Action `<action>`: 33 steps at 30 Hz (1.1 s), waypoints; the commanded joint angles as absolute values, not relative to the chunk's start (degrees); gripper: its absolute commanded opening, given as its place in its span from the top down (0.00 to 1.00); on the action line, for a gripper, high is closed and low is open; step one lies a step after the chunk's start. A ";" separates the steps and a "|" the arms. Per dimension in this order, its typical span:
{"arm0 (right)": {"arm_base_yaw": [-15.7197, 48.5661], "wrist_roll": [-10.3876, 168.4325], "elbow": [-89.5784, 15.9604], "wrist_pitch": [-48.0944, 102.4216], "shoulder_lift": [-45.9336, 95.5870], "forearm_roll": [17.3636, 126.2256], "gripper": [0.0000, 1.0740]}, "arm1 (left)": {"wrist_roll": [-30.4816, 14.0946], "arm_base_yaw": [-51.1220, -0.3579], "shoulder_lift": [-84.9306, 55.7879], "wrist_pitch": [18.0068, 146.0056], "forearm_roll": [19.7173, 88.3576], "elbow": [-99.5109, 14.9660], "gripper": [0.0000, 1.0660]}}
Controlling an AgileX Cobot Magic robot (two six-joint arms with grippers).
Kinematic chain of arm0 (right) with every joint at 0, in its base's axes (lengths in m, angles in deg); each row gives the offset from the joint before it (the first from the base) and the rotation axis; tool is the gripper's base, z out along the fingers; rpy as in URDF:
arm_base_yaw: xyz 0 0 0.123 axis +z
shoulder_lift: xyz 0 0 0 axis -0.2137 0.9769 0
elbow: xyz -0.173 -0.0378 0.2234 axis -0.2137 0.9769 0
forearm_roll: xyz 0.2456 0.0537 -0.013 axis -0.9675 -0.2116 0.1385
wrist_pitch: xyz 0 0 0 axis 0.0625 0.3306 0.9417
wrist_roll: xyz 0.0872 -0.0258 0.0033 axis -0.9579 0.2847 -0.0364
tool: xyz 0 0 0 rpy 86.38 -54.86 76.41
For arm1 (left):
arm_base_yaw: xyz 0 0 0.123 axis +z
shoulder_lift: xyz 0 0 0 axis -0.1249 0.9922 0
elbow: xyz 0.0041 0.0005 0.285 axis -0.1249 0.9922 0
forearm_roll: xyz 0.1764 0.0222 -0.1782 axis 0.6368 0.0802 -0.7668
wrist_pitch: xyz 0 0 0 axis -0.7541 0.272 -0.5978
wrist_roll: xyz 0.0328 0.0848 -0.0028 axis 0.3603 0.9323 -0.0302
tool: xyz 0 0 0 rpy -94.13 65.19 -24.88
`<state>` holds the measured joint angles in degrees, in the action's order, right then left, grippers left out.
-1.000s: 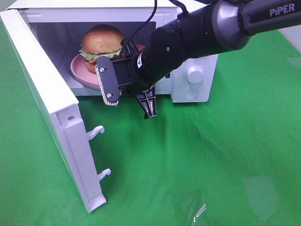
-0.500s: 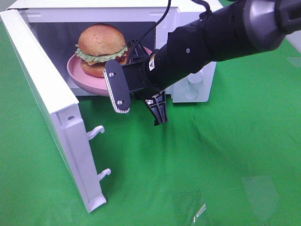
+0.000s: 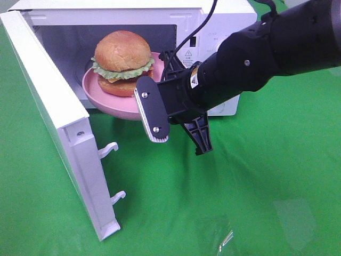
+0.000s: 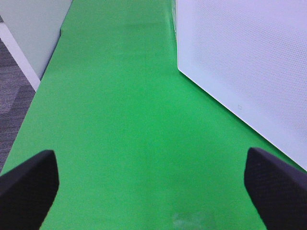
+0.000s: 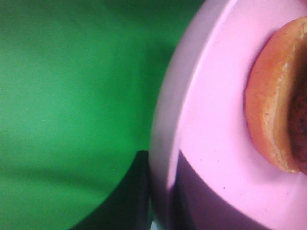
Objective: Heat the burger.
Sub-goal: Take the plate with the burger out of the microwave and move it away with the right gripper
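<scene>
— What colours have you got on your screens?

— I see a white microwave (image 3: 213,16), door (image 3: 58,122) open, on a bright green bench (image 3: 256,186). The burger (image 3: 122,63) has a golden-brown bun, frilly green lettuce and an orange-brown base, on a pink plate (image 3: 109,104).

— And the arm?

— My right hand (image 3: 178,125) is black with a grey-edged pad; the left hand (image 4: 153,187) shows black fingers (image 4: 29,184). Beside it, a white panel with a fine dotted pattern (image 4: 249,57).

The burger (image 3: 123,62) is sitting upright on a pink plate (image 3: 101,96), at the open mouth of a white microwave (image 3: 224,16), partly sticking out past its front. It is showing a domed golden-brown top bun, frilly green lettuce, a dark patty, and an orange-brown bottom bun (image 5: 271,112).
</scene>
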<state>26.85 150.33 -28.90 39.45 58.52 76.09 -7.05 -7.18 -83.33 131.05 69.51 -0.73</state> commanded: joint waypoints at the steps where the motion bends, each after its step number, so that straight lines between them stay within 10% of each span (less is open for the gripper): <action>1: 25.65 148.72 -27.70 35.96 55.77 75.58 1.00 | -6.99 -7.18 -84.41 130.36 69.34 -0.56 0.08; 33: 25.76 138.41 -7.99 43.98 30.16 83.48 1.00 | -6.99 -7.18 -84.41 130.36 69.34 -0.56 0.08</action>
